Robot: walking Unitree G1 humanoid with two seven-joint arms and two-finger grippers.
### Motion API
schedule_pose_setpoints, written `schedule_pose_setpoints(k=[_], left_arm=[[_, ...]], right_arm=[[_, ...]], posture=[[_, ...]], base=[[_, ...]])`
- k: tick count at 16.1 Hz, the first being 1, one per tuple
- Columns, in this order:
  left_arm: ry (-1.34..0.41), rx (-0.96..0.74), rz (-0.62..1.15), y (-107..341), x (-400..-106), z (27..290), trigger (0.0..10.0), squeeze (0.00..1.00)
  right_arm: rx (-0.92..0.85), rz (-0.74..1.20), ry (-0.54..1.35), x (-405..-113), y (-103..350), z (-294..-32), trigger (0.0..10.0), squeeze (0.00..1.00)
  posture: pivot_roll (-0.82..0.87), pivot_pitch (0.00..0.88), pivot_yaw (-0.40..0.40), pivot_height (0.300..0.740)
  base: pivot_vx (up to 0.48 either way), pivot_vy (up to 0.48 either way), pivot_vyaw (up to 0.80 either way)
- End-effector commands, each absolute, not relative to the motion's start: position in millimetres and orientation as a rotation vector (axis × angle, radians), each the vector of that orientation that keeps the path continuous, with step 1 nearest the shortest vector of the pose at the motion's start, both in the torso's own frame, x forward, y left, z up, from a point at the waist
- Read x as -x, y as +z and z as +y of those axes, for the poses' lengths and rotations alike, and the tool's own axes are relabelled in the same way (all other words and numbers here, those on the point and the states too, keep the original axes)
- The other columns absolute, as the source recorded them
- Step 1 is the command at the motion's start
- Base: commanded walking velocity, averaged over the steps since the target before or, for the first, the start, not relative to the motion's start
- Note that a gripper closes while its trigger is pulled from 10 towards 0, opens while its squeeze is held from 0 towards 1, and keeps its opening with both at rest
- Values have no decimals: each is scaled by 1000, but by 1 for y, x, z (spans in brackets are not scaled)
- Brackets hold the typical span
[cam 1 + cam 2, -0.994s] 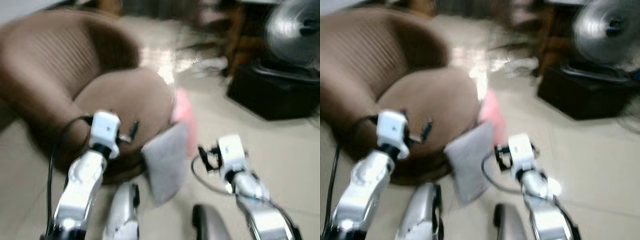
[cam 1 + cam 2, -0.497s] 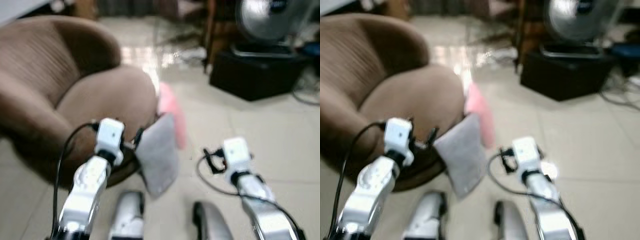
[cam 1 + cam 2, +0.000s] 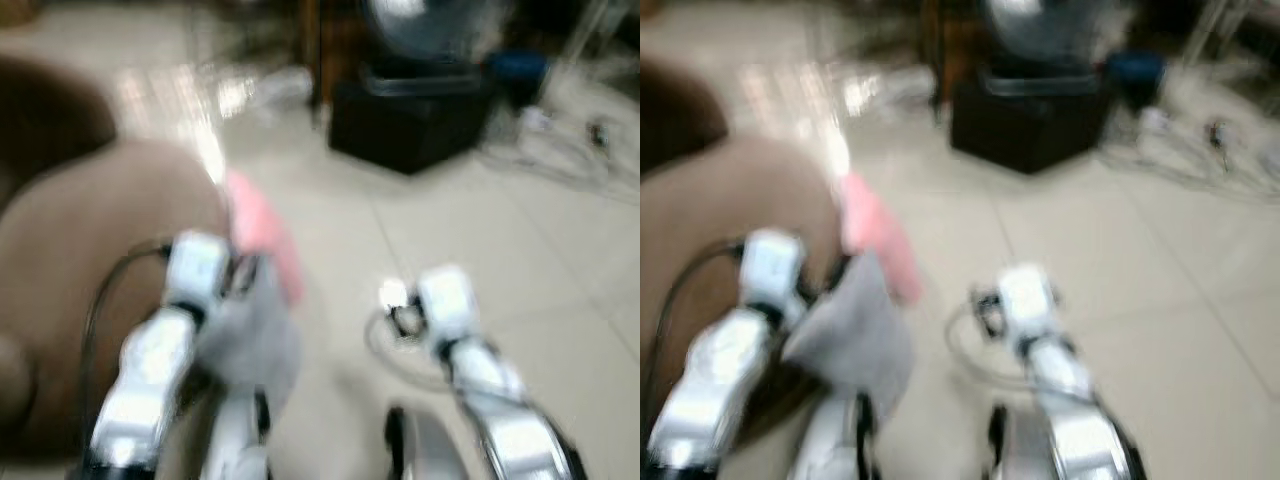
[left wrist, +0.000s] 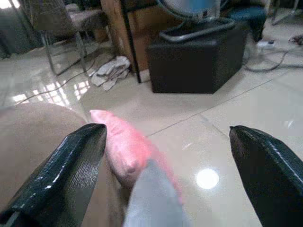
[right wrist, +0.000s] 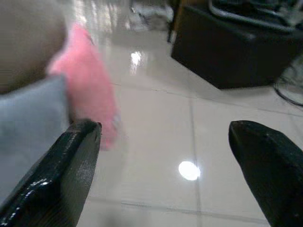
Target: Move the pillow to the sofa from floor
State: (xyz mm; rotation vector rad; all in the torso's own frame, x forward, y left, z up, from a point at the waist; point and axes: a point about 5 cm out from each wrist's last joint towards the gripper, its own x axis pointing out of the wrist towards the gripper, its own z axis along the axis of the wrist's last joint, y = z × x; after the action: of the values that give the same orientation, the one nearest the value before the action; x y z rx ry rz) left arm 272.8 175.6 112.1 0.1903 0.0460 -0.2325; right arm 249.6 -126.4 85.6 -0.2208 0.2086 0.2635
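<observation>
While the head views are smeared with blur, we still see both pincers raised in front of us. The left pincer (image 4: 165,156) has its fingers spread wide, nothing between them; it hangs just over the top edge of the grey pillow (image 3: 855,335). The right pincer (image 5: 170,156) is also spread wide and empty, near the pillows on their right side.

Outward from there: the grey pillow stands on edge on the floor (image 3: 480,250), leaning against the front of the brown sofa (image 3: 90,250). A pink pillow (image 4: 125,149) stands just behind it on the far side, also against the sofa; whether the two touch we cannot tell. At the back, just right of the middle: a black box (image 4: 199,56) with a fan (image 3: 420,25) on it, cables (image 3: 560,150) on the tiles to its right, and crumpled cloth (image 4: 111,71) on the floor to its left near a chair (image 4: 61,23).

Handling, our guess: both pillows look soft, light and squashy, not fragile, fabric not slippery. A thin edge pinch would likely fold or slip, so take a deep bite on the upper corner or top edge, or squeeze the pillow between both pincers at its sides. Then a short lift onto the sofa seat at left.
</observation>
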Motion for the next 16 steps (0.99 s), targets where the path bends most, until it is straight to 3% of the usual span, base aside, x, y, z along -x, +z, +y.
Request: schedule_pose_setpoints(k=[1, 6, 7, 11, 16], left_arm=[[-262, -180, 41, 112, -273, 165, 10000, 0], [-236, -191, 158, 97, -273, 178, 10000, 0], [-257, -178, 202, 92, -273, 178, 10000, 1000], [-340, -162, 379, 64, -290, 172, 10000, 1000], [-169, -169, 491, 46, -320, 187, 10000, 1000]], right_arm=[[251, 247, 230, -246, 78, -138, 10000, 0], [255, 236, 263, -246, 84, -130, 10000, 0], [261, 236, 275, -245, 85, -129, 10000, 0], [282, 274, 398, -241, 80, -125, 10000, 0], [368, 314, 474, -233, 68, -120, 10000, 0]], posture=[[-15, 86, 31, 590], [-10, 93, 28, 590], [-9, 95, 27, 590], [-13, 120, 30, 590], [-39, 178, 39, 590]], base=[[292, 0, 0], [0, 0, 0], [0, 0, 0], [0, 0, 0], [0, 0, 0]])
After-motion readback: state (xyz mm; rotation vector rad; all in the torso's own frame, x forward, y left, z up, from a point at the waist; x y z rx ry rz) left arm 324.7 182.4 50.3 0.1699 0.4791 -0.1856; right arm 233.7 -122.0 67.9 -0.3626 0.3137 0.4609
